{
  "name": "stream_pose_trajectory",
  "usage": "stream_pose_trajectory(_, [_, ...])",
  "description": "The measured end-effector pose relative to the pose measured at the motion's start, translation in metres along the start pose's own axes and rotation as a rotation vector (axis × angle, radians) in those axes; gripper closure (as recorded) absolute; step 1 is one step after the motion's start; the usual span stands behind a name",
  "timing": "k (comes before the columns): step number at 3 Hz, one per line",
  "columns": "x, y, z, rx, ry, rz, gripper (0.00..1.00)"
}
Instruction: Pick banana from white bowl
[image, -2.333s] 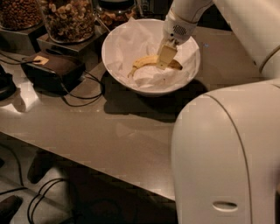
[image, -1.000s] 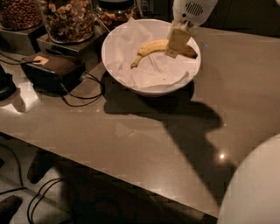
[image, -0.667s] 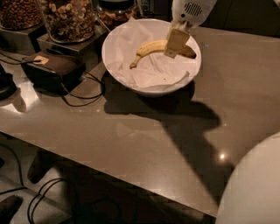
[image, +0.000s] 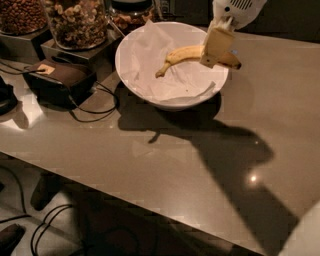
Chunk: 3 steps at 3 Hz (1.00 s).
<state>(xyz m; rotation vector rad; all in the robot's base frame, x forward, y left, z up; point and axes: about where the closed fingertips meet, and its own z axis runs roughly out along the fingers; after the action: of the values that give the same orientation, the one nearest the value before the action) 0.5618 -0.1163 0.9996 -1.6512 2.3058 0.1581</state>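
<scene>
**Banana clamped in the gripper over the white bowl**

The gripper (image: 214, 56) reaches in from the top edge of the camera view, below a white wrist housing (image: 239, 9), and sits over the right side of the white bowl (image: 131, 82). Its tan fingers (image: 218, 42) are closed on the banana (image: 185, 53), gripping it near the dark-tipped end. The fruit lies roughly level. That dark tip juts past the bowl's right rim, while the brownish stem dips down and left over the crumpled white paper (image: 150, 47) lining the bowl. Whether the stem touches the paper cannot be told.

The bowl stands on the table (image: 165, 180), near its back edge. Just left of it, and behind, are glass jars of nuts (image: 77, 22) set on dark bases. In front of the jars is a dark brown box (image: 60, 80), with a black cable (image: 95, 112) curling from it toward the bowl. A broad shadow (image: 225, 150) runs across the table from under the bowl toward the lower right corner, where a pale piece of the robot's body (image: 306, 234) shows.
</scene>
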Motion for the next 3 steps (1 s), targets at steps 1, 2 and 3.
stream_pose_trajectory(1, [0.019, 0.025, -0.007, -0.031, -0.017, 0.067, 1.00])
stream_pose_trajectory(2, [0.037, 0.048, -0.006, -0.060, -0.024, 0.125, 1.00])
stream_pose_trajectory(3, [0.049, 0.072, -0.007, -0.077, -0.023, 0.164, 1.00])
